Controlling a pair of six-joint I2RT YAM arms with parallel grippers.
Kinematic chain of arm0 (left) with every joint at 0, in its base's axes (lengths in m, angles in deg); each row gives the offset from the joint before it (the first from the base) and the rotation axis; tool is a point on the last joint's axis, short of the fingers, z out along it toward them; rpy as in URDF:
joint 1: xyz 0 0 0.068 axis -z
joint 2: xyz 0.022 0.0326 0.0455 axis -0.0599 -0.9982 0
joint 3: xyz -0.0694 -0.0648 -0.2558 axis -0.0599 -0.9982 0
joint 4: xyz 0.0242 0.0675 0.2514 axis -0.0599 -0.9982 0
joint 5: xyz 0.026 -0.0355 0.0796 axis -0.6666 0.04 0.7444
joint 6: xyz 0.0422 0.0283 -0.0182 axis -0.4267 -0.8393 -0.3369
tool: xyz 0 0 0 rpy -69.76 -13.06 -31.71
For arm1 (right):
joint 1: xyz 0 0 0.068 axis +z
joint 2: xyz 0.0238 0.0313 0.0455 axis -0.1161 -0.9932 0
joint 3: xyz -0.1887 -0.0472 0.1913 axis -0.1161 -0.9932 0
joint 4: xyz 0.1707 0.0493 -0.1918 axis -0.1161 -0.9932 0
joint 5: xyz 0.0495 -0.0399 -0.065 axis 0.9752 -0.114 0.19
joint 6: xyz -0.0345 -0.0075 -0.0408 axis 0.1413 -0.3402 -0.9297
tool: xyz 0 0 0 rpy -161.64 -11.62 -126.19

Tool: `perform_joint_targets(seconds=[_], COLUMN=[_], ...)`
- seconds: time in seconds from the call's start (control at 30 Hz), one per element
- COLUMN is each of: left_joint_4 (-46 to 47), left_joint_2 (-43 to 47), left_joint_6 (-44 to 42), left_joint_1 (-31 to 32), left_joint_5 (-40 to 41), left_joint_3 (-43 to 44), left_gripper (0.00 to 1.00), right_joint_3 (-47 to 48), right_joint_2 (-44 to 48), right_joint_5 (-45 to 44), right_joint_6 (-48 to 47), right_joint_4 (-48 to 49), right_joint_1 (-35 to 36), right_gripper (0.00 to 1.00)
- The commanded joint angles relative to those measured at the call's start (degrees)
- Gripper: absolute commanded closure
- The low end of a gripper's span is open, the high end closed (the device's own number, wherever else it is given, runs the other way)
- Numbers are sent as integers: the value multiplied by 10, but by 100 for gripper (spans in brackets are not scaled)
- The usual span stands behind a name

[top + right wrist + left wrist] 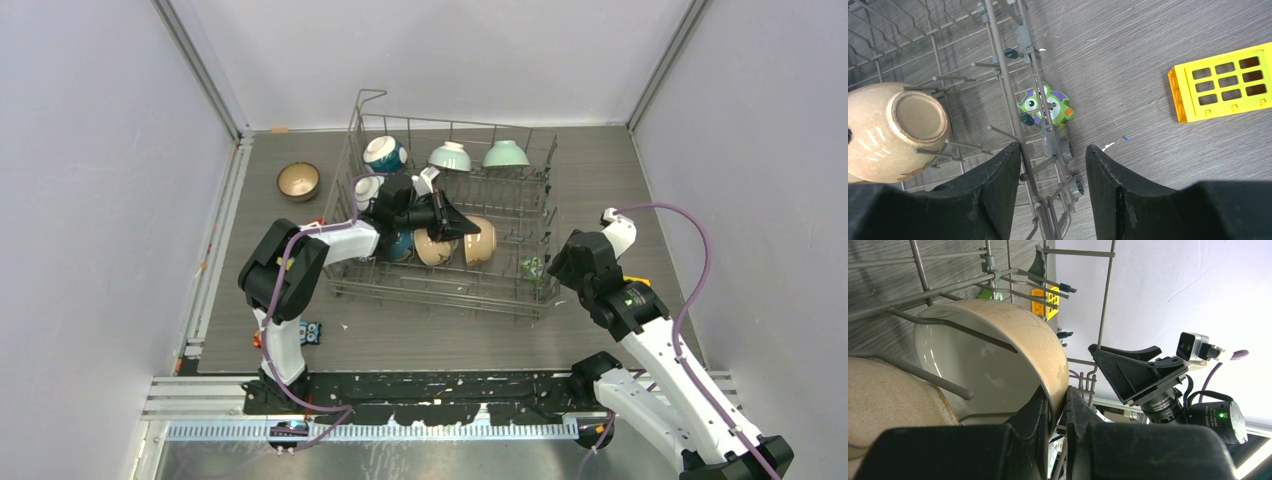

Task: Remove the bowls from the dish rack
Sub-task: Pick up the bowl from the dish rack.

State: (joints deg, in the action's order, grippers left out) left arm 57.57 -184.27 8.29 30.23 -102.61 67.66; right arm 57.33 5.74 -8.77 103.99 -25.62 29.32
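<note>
- The left hand (1058, 407) is clamped on the rim of the beige bowl (998, 350), one finger inside and one outside. The bowl stands on edge between tines in the near row of the dish rack (430, 293).
- Best to lift it straight up along the tines before swinging clear of the rack, so the rim neither catches a wire nor knocks the neighbouring bowl (888, 395).
- The right hand (1053, 150) hangs over the rack's right edge, jaws apart and empty; it should stay out of the lift path.

Tines (948, 328) hem the beige bowl (1018, 340); bare table (1128, 60) lies beside the dish rack (450, 290).
</note>
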Motion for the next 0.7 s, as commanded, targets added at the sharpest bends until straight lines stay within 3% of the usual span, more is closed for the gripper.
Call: perform_joint_targets(seconds=[0.0, 0.67], left_joint_4=[207, 364], left_joint_2=[90, 36], left_joint_6=[80, 158], left_joint_1=[-33, -34], left_joint_5=[-40, -51], left_joint_3=[19, 3], left_gripper=[100, 100], right_joint_3=[-1, -7], right_joint_2=[-8, -1], right_joint_5=[-30, -10], right_joint_6=[6, 11], right_joint_4=[9, 23], right_joint_1=[-5, -7], right_gripper=[44, 41])
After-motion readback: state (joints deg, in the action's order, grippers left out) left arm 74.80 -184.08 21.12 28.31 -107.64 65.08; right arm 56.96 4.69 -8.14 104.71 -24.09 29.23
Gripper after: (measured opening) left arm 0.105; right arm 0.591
